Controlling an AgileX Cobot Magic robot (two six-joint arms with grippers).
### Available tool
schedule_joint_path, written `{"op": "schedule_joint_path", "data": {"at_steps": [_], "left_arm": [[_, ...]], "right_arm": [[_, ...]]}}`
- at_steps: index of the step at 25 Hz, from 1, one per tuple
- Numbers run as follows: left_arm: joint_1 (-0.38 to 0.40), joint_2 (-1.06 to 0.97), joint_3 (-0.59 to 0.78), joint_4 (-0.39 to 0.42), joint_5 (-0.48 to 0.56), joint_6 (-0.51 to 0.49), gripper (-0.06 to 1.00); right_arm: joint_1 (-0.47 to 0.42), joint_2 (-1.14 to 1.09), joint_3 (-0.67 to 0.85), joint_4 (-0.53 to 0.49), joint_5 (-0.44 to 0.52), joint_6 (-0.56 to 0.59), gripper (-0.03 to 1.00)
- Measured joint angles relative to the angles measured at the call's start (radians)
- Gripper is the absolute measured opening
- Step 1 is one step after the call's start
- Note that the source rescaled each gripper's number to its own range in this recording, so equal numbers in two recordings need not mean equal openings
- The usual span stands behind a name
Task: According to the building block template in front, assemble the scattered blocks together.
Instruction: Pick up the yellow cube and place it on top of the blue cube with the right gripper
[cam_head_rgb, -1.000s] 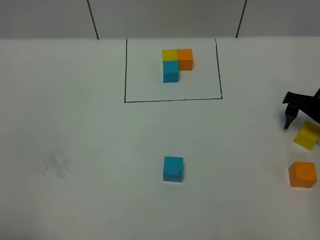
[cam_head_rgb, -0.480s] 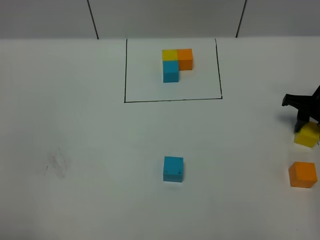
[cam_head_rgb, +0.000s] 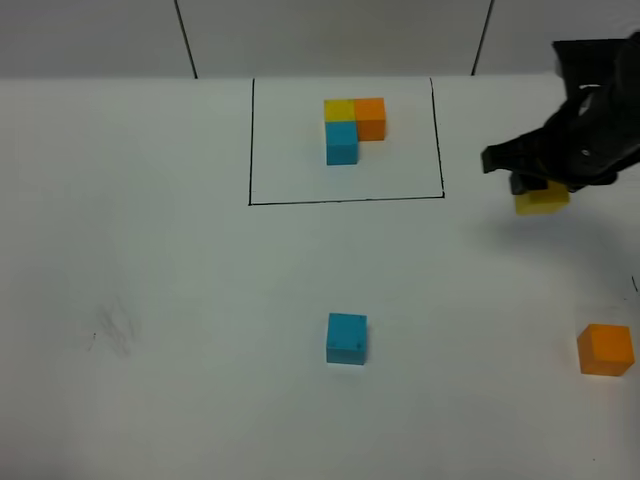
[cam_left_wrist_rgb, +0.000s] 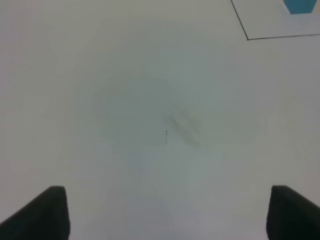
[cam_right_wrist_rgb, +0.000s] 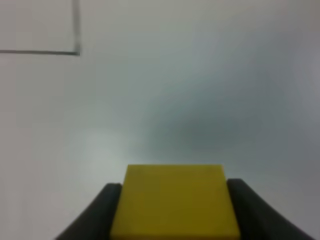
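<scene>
The template (cam_head_rgb: 352, 125), an L of yellow, orange and cyan cubes, sits inside the black drawn rectangle at the back. My right gripper (cam_head_rgb: 538, 190) is shut on the loose yellow cube (cam_head_rgb: 541, 199) and holds it above the table, just right of the rectangle. The right wrist view shows the yellow cube (cam_right_wrist_rgb: 175, 200) between the two fingers. The loose cyan cube (cam_head_rgb: 346, 338) lies in the middle of the table. The loose orange cube (cam_head_rgb: 605, 349) lies at the right edge. My left gripper (cam_left_wrist_rgb: 165, 212) is open over bare table, out of the exterior view.
The rectangle's corner line (cam_left_wrist_rgb: 247, 37) and a bit of the template's cyan cube (cam_left_wrist_rgb: 300, 6) show in the left wrist view. A faint smudge (cam_head_rgb: 115, 328) marks the table at the left. Grey wall panels run behind the table's far edge.
My right gripper has closed on the yellow cube, lifted it off the table and carried it up and leftward toward the rectangle. The cyan and orange cubes have not moved.
</scene>
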Motion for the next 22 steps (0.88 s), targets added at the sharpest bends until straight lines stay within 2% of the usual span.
{"op": "schedule_joint_path", "data": {"at_steps": [6,11,15,18,22], "left_arm": [[0.000,0.000,0.000,0.000,0.000,0.000,0.68],[0.000,0.000,0.000,0.000,0.000,0.000,0.68],[0.000,0.000,0.000,0.000,0.000,0.000,0.68],[0.000,0.000,0.000,0.000,0.000,0.000,0.68],[0.000,0.000,0.000,0.000,0.000,0.000,0.68]], "right_arm": [[0.192,0.058,-0.109,-0.003,0.010,0.113,0.28],[0.277,0.102,-0.128,-0.003,0.027,0.184,0.28],[0.331,0.131,-0.132,-0.004,0.028,0.284,0.28],[0.365,0.160,-0.137,-0.017,0.033,0.404,0.28],[0.417,0.213,-0.208,-0.098,0.114,0.547,0.28]]}}
